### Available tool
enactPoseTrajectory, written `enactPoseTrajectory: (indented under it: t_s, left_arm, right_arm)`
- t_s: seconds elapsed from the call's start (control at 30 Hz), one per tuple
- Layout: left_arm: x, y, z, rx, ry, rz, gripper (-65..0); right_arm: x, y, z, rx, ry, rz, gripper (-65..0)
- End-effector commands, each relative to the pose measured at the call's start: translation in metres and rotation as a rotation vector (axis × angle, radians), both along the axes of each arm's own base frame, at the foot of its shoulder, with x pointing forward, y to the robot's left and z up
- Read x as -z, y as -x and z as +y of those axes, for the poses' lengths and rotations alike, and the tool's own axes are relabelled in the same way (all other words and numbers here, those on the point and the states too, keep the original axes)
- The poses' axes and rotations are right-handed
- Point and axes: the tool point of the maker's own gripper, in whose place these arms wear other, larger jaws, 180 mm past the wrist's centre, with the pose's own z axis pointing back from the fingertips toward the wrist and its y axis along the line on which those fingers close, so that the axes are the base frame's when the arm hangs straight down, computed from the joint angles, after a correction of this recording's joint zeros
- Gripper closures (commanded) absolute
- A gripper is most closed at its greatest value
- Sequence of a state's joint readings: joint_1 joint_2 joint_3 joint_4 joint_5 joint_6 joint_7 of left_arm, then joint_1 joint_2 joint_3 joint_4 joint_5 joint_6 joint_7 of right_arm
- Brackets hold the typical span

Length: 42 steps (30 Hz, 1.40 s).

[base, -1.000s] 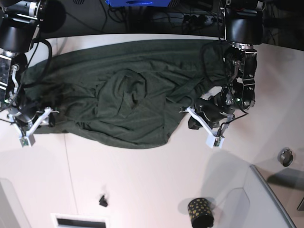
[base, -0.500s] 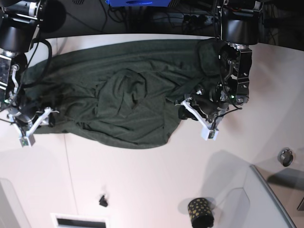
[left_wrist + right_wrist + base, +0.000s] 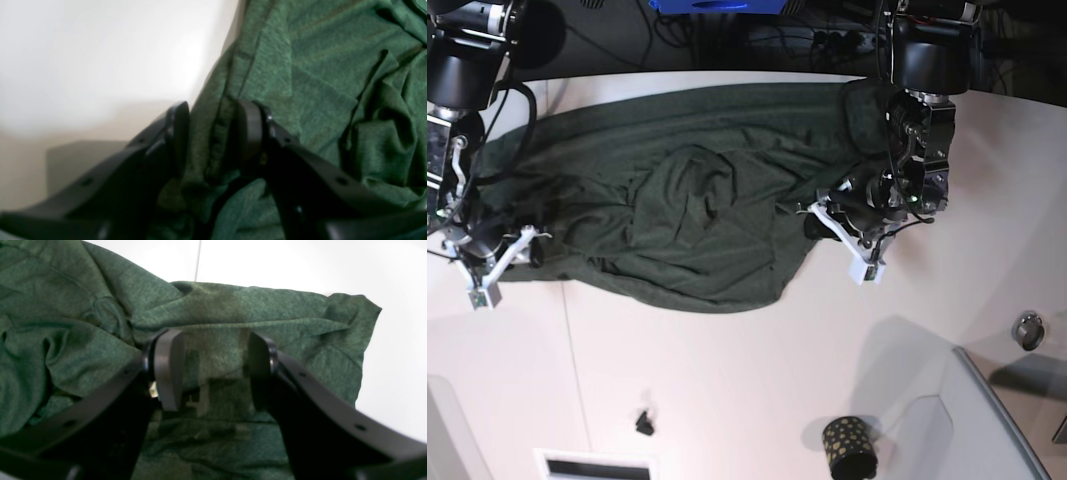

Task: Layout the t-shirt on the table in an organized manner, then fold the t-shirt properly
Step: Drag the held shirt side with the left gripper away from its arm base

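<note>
At the left of the base view, the right claw (image 3: 489, 262) is seen low over the left end of the large dark green t-shirt of thin jersey fabric (image 3: 677, 190). In the right wrist view its black fingers (image 3: 168, 370) are held well apart, with a flat corner of the cloth lying between and beneath them; nothing is gripped.

The t-shirt is spread crumpled across the far part of the big smooth white counter (image 3: 727, 380), with folds and ridges bunched through its middle and its near edge curved toward the front. A thin seam line is seen in the counter surface left of centre.

At the right end of the cloth, the left claw (image 3: 842, 225) is set at the garment's edge. In the left wrist view its black fingers (image 3: 248, 133) are parted, and a hemmed fold of green fabric stands in the gap between them; whether the fabric is pinched cannot be told.

Nearer the front right, a small black cup with gold dots (image 3: 849, 448) is stood on the counter, well apart from the shirt, beside a grey raised panel (image 3: 987, 420).
</note>
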<state>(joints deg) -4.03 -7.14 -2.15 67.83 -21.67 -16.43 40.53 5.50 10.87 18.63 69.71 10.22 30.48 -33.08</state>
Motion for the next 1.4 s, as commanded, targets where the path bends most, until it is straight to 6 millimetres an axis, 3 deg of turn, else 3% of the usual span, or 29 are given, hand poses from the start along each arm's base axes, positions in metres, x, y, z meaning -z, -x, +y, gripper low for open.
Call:
enactPoseTrajectory:
  t_s: [0.0, 0.1, 0.13, 0.43, 0.57, 0.83, 0.87, 0.97, 1.17, 1.3, 1.37]
  left_arm:
    - [-0.012, -0.013, 0.0, -0.002, 0.006, -0.046, -17.9]
    - [-0.012, -0.014, 0.0, -0.003, 0.009, -0.047, -2.5]
    - [-0.013, -0.014, 0.0, -0.003, 0.009, -0.048, 0.0]
    - [-0.034, -0.023, 0.003, 0.012, -0.007, -0.083, 0.0]
    - [-0.056, -0.036, 0.003, 0.039, -0.032, -0.115, 0.0]
    - [-0.063, -0.044, 0.013, 0.042, -0.058, -0.123, 0.0]
    - [-0.063, -0.044, 0.013, 0.042, -0.058, -0.123, 0.0]
    - [-0.061, -0.044, 0.018, 0.04, -0.069, -0.118, 0.0]
    - [-0.047, -0.037, 0.021, 0.03, -0.064, -0.078, 0.0]
    - [-0.046, -0.037, 0.021, 0.03, -0.064, -0.074, 0.0]
    - [-0.046, -0.037, 0.021, 0.03, -0.064, -0.076, 0.0]
  right_arm:
    - [-0.015, -0.013, -0.006, 0.006, 0.007, -0.054, -29.3]
    - [-0.015, -0.013, -0.006, 0.006, 0.007, -0.052, -29.3]
    - [-0.014, -0.012, -0.006, 0.006, 0.007, -0.051, -29.3]
    - [-0.014, -0.012, -0.006, 0.006, 0.007, -0.049, -29.3]
    - [-0.014, -0.012, -0.006, 0.006, 0.007, -0.049, -29.3]
    - [-0.013, -0.01, -0.004, -0.002, 0.006, -0.043, -29.3]
    - [-0.013, -0.01, 0.0, -0.028, 0.004, -0.042, -29.3]
    - [-0.004, 0.01, 0.046, -0.286, 0.019, 0.016, -29.3]
    - [0.001, 0.026, 0.1, -0.443, 0.022, 0.037, -29.3]
    - [0.019, 0.04, 0.122, -0.516, 0.008, 0.096, -28.7]
    - [0.031, 0.045, 0.121, -0.511, -0.004, 0.14, -22.5]
